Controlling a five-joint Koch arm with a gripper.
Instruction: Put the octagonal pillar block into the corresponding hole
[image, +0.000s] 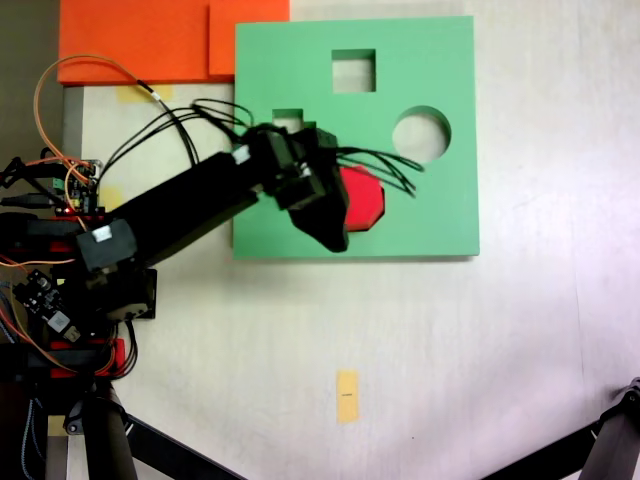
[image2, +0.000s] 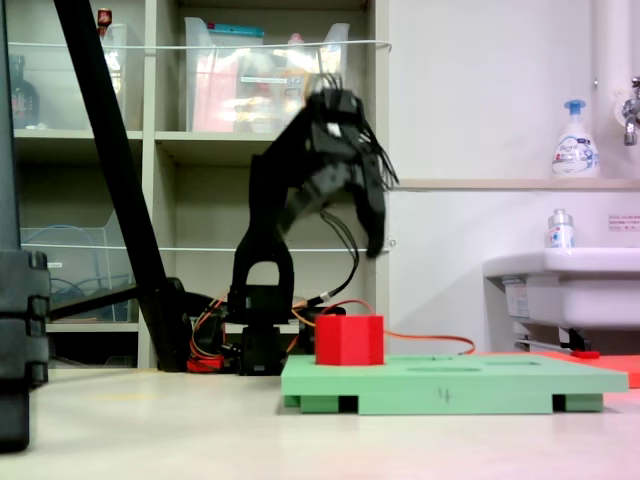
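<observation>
red octagonal pillar block stands on the board, below the raised gripper.

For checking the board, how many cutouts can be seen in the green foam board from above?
3 clearly: a square cutout near the top edge, a round cutout at right, and one partly hidden behind the arm. The red block may occupy another.

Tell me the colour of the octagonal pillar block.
Bright red; the octagonal pillar block shows best in this low fixed view.
</observation>
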